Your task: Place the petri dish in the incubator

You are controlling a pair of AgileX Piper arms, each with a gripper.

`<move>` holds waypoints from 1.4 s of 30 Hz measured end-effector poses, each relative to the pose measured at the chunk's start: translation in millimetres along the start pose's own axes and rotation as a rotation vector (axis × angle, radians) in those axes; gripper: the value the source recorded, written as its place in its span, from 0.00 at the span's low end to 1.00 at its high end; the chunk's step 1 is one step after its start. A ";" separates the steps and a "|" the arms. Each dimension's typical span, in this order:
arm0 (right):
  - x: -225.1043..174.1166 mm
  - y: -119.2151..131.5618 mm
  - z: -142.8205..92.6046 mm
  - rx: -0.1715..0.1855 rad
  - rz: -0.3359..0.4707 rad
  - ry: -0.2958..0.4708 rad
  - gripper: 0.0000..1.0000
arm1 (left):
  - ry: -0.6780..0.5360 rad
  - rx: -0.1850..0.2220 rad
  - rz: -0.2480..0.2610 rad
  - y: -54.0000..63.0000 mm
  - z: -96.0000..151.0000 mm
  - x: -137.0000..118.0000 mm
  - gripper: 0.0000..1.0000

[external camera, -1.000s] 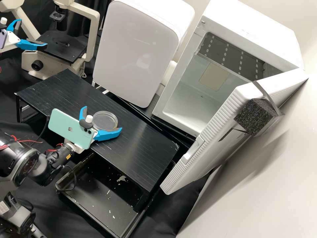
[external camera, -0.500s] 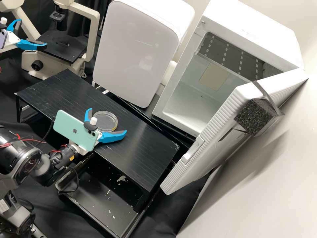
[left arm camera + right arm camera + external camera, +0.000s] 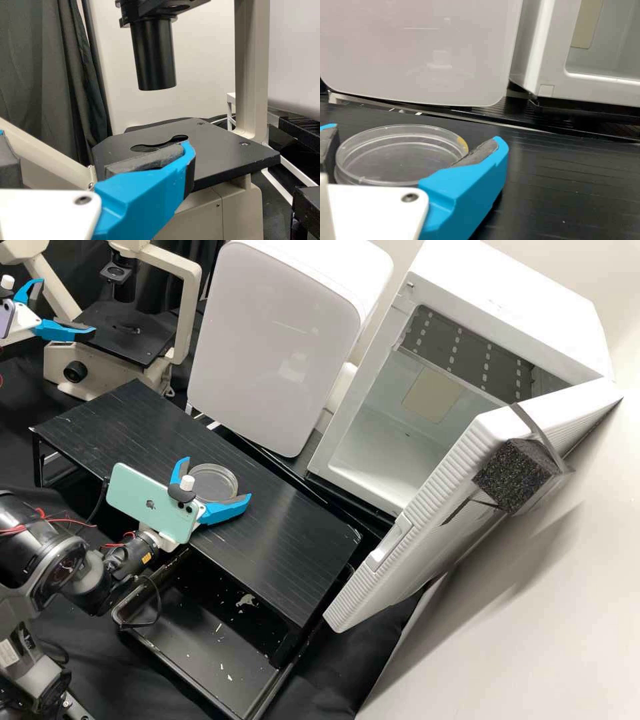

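Observation:
In the high view my right gripper (image 3: 217, 477) is at the black raised shelf (image 3: 287, 540), its two fingers shut on opposite sides of the clear round petri dish (image 3: 218, 481). The dish lies flat, at or barely above the shelf top. The right wrist view has the dish (image 3: 395, 155) between the pads of my right gripper (image 3: 414, 135). Back right, the white incubator (image 3: 373, 460) stands with its door (image 3: 433, 493) swung wide. By the microscope, my left gripper (image 3: 67, 305) is open and empty; in the left wrist view the left gripper (image 3: 95, 140) is before the stage.
A white cabinet with a closed front (image 3: 273, 347) stands behind the shelf, left of the incubator. The microscope (image 3: 127, 333) is at the back left. Below the shelf is a dark tray (image 3: 200, 640). Black foam (image 3: 513, 473) is strapped to the incubator door.
My right gripper has shifted rightward over the last second, and its fingers have drawn closer together onto the dish. The left arm has stayed still.

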 end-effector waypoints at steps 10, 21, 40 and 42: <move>0.3 0.1 0.5 -0.002 0.001 0.003 0.00 | 0.000 0.000 0.000 0.0 0.0 0.0 1.00; 0.6 -0.3 1.8 0.009 -0.006 0.003 0.00 | 0.000 0.000 0.000 0.0 0.0 0.0 1.00; 22.7 70.9 51.6 0.085 0.214 -0.105 0.00 | 0.000 0.000 0.000 0.0 0.0 0.0 1.00; 28.3 83.4 60.4 0.094 0.257 -0.119 0.00 | 0.000 0.000 0.000 0.0 0.0 0.0 1.00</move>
